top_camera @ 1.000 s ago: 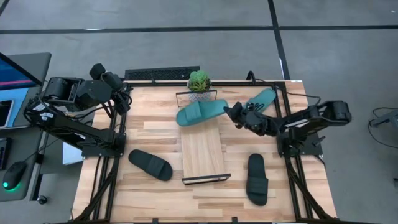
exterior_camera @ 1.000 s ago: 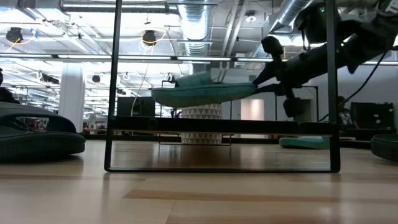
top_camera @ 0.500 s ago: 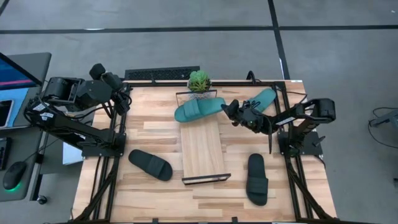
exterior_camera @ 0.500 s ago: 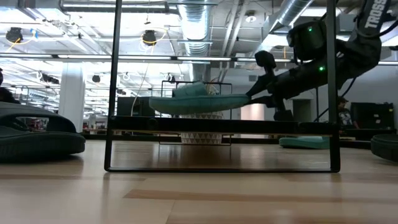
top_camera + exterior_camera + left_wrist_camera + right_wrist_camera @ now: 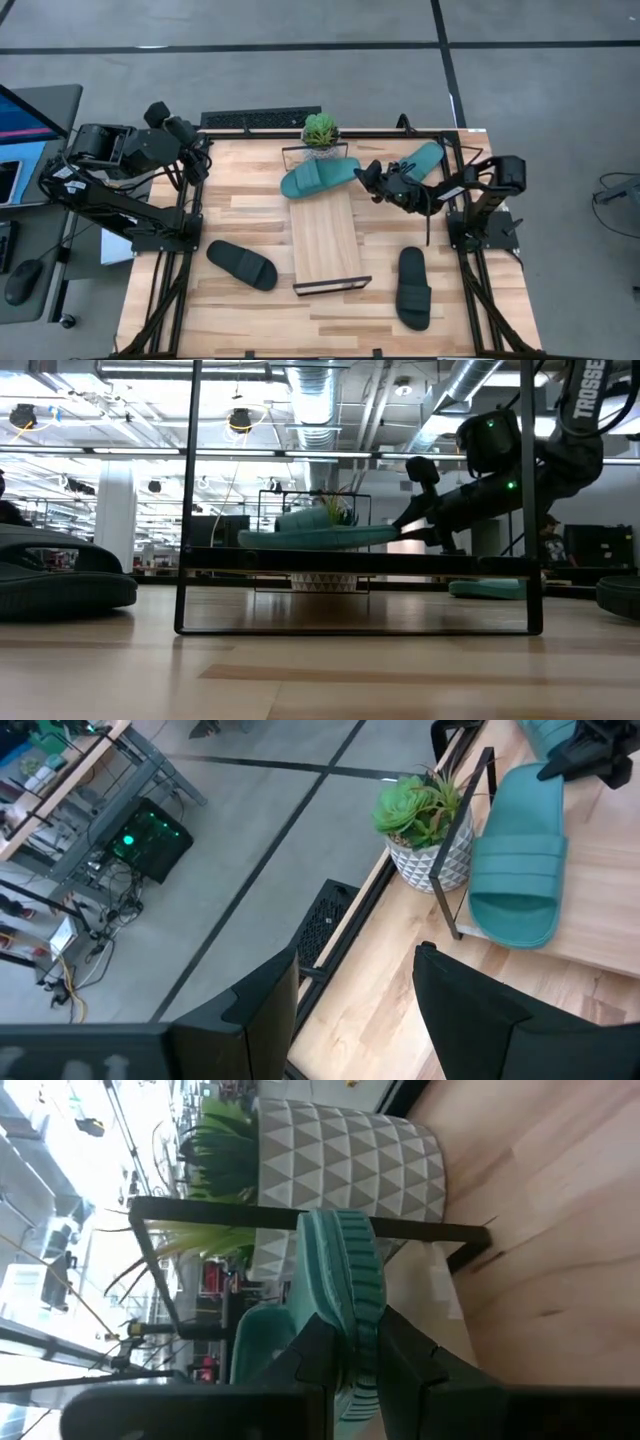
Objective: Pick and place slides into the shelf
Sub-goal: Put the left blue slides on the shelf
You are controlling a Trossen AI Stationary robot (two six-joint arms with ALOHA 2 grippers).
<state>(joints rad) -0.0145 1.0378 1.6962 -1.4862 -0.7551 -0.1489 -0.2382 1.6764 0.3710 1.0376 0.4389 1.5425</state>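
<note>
a potted succulent (image 5: pixel 320 131) beside a black mesh-topped box.

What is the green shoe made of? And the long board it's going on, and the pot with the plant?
The teal slide looks like soft, matte rubber or foam: moulded in one piece, with ridges across the strap. The shelf looks like pale wood with visible grain, its end frames thin black metal wire. The plant pot seems ceramic or plastic, white with a triangle pattern; which one is unclear.
</note>
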